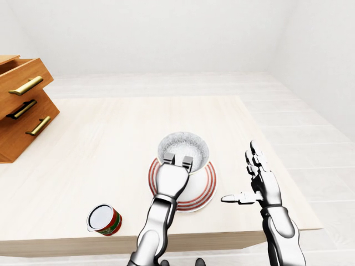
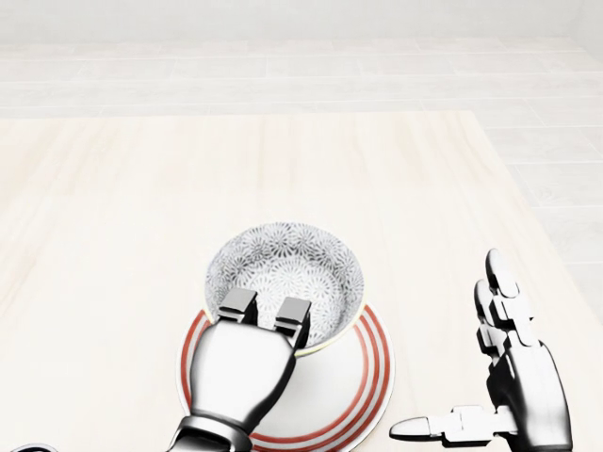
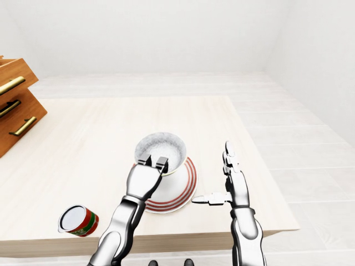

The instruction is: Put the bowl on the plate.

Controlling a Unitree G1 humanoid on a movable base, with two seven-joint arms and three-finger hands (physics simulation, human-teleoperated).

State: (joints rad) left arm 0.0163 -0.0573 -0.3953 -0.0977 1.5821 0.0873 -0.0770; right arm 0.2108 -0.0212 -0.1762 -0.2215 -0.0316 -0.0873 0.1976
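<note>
We keep the left hand (image 2: 265, 314) pinched on the near rim of the bowl (image 2: 283, 273) — seemingly already seated on the plate (image 2: 363, 391) under that hand — and let go only once it sits level. The bowl holds nothing. The right hand (image 2: 499, 377), fingers spread, waits well aside.

Patterned grey-white bowl (image 2: 287, 268) upright on the red-ringed white plate (image 2: 363, 395), toward its upper-left rim.

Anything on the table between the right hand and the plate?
Nothing: in the head view only bare table separates the open right hand from the plate.
</note>
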